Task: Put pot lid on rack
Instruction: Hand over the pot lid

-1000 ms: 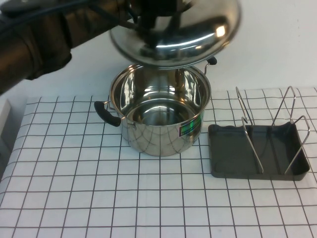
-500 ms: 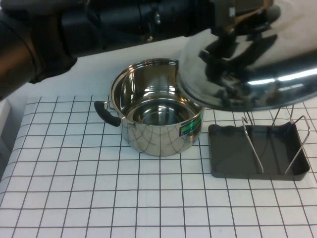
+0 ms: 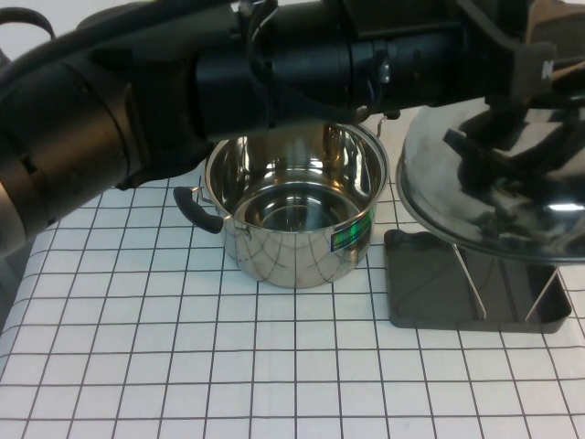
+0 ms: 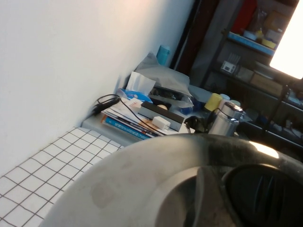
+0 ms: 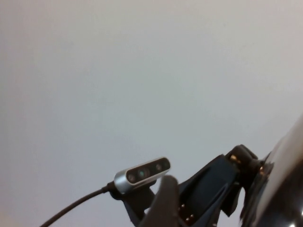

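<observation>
- We log the open steel pot (image 3: 294,216) left of centre on the checked mat (image 3: 183,347).
- Our left gripper (image 3: 526,69), reaching across above the pot, carries the pot lid (image 3: 498,187); its finger spread we cannot tell.
- The lid hangs tilted over the rack (image 3: 430,288), hiding most of its wire loops.
- Our right gripper is out of sight in every view but its own wrist view.

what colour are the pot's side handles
Black, clearest on the pot's left handle in the high view.
</observation>
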{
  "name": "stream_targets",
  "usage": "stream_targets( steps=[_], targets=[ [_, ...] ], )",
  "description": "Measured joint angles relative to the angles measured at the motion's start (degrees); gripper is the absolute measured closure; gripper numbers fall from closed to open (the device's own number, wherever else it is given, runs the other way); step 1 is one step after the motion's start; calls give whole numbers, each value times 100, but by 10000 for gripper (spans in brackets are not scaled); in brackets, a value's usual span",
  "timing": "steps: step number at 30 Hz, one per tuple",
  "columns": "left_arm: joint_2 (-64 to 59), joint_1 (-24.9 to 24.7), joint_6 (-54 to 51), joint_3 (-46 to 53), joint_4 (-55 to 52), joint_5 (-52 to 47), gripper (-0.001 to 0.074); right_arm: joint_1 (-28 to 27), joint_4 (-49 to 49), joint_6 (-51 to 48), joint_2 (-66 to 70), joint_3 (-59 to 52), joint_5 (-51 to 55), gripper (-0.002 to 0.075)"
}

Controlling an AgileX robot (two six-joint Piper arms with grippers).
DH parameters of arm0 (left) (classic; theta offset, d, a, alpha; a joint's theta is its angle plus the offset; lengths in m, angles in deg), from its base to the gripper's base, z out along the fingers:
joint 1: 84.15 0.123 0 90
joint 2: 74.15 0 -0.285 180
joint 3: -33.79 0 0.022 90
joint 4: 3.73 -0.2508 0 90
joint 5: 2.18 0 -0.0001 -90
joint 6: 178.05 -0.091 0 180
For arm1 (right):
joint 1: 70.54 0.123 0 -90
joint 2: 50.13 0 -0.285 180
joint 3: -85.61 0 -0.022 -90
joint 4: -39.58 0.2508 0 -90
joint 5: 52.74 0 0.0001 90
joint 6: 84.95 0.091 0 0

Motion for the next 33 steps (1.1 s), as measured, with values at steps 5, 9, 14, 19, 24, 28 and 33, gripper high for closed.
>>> stream_targets(
  steps=[5,9,14,19,24,28,33],
  targets=[
    [0,0,0,0,0,205,395,0,-62,14,59,0,-268,35],
    [0,0,0,0,0,205,395,0,-55,61,343,-35,-236,35],
    [0,0,0,0,10,195,395,0,1,61,906,-88,199,34],
    [0,0,0,0,10,195,395,0,1,-159,1320,-77,701,34],
    [0,0,0,0,10,168,395,0,10,-226,1464,-54,806,34],
    [0,0,-4,0,10,59,395,0,10,-303,1488,2,837,58],
    [-11,0,-4,0,10,-140,395,0,10,-447,1501,111,837,182]
  ],
)
